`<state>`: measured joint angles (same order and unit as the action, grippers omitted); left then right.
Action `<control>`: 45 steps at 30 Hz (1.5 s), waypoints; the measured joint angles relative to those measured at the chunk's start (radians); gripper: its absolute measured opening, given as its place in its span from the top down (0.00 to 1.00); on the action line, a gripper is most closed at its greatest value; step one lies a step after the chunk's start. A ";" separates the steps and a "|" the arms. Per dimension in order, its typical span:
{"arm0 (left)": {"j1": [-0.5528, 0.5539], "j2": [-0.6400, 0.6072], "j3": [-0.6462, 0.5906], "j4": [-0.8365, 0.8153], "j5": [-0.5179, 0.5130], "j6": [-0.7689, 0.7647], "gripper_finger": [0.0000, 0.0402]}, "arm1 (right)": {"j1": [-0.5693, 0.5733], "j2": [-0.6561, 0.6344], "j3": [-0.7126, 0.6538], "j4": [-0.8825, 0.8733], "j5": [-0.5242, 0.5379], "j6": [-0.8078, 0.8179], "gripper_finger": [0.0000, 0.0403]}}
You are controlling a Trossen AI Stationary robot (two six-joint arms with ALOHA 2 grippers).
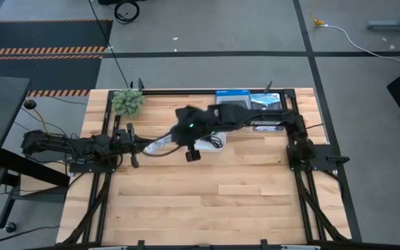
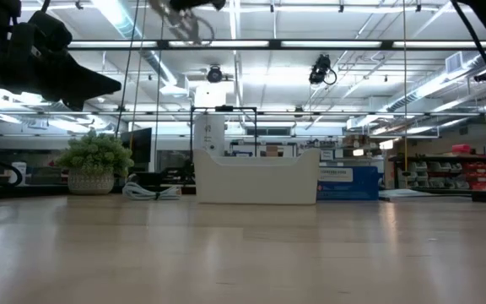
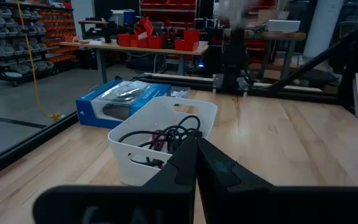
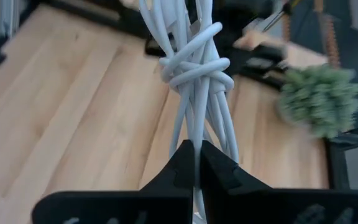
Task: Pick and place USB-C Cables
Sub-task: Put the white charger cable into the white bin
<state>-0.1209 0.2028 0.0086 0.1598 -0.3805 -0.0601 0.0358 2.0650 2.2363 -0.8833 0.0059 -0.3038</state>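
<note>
Wooden bench [image 1: 207, 201] w/ a black frame around it fills most of the high view, grey floor all round. Two dark arms reach in over its far half. Right arm stretches from its base on the right across to mid-bench; left arm lies low along the left side, pointing toward the centre.

White tray [image 3: 166, 134] sits on the far middle of the bench, seen in the low view as a pale tub [image 2: 256, 179]. In the high view the right arm covers most of it. Just beyond it lie two blue boxes [image 1: 250, 98]; a blue box [image 3: 117, 106] also shows just beside the tray in the left wrist view. Small potted plant [image 1: 127, 101] stands at the far left corner of the bench.

Right gripper [image 4: 196, 163] is up off the bench, fingers closed tight on a white cable [image 4: 194, 68], a bundle of loops wrapped round its middle w/ its own cord, hanging out past the fingertips. Bench and plant lie behind it in that view.

Left gripper [image 3: 196, 163] is aimed at the tray from close by, fingers pressed together, nothing between them.

Inside the tray: a black cable [image 3: 169, 134] in loose coils and a dark red cable [image 3: 158, 138] tangled w/ it, both resting against the tray's inner wall.
</note>
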 joint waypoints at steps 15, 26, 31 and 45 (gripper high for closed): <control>0.000 0.000 0.000 0.000 0.000 0.000 0.97 | -0.061 -0.244 0.000 0.008 0.109 0.042 0.97; 0.000 0.000 0.000 0.000 0.000 0.000 0.97 | -0.120 -0.369 0.000 -0.098 0.159 0.069 0.97; 0.000 0.000 0.000 0.000 0.000 0.000 0.97 | -0.125 -0.382 0.000 -0.115 0.155 0.088 0.97; 0.000 0.000 0.000 0.000 0.000 0.000 0.97 | -0.102 -0.382 0.000 -0.066 0.132 0.103 0.97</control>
<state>-0.1210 0.2026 0.0087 0.1599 -0.3805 -0.0601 -0.0658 1.6829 2.2364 -0.9491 0.1375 -0.2005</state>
